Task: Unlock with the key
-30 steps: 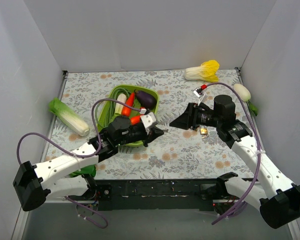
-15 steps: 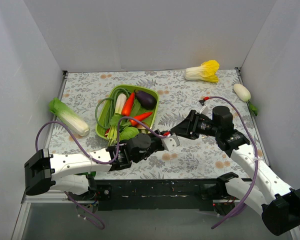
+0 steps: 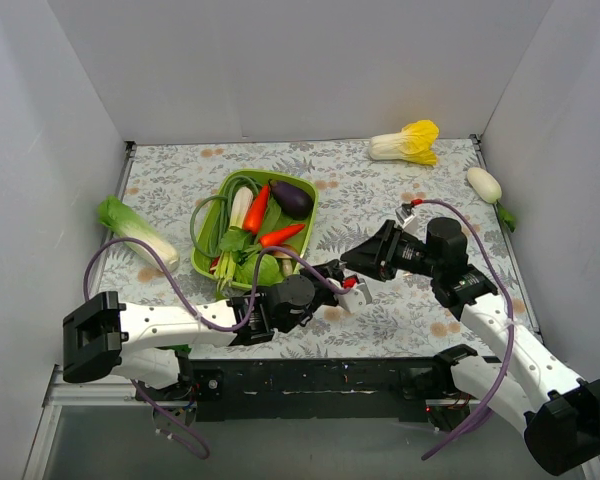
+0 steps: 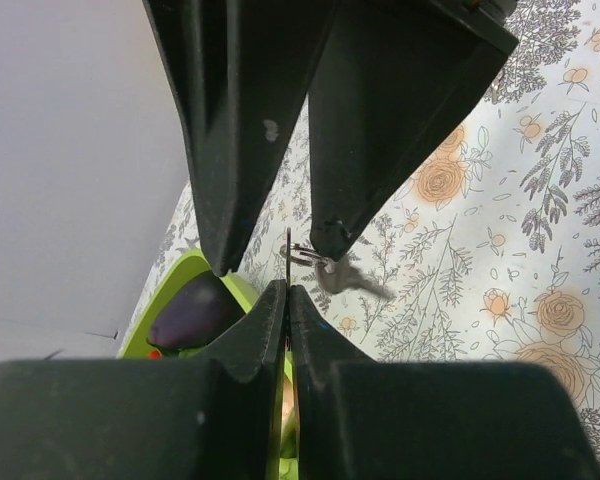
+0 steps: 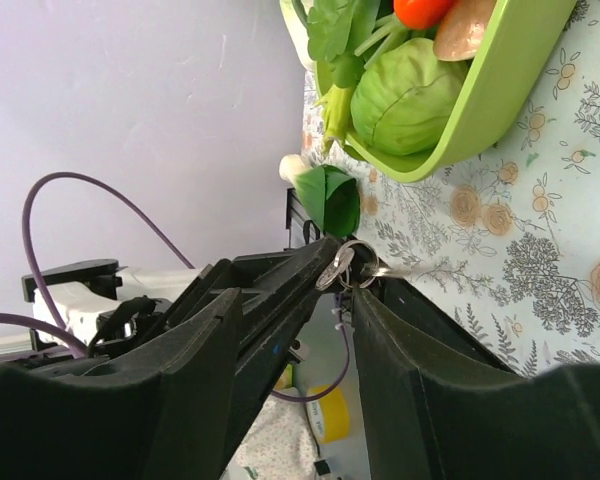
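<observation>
Having been brought to the middle of the surface [image 3: 400, 312], the left tool [image 4: 287, 290], pinching the key [image 4: 352, 280] by its ring, is now flanked by the spread, narrowing fingers of the right tool [image 4: 275, 255], so a handover is judged imminent.

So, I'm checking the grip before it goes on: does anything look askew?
The key dangles off the table from its ring, which the shut left pincer pinches edge-on. The right pincer stands open around it. Otherwise nothing stands out.
</observation>
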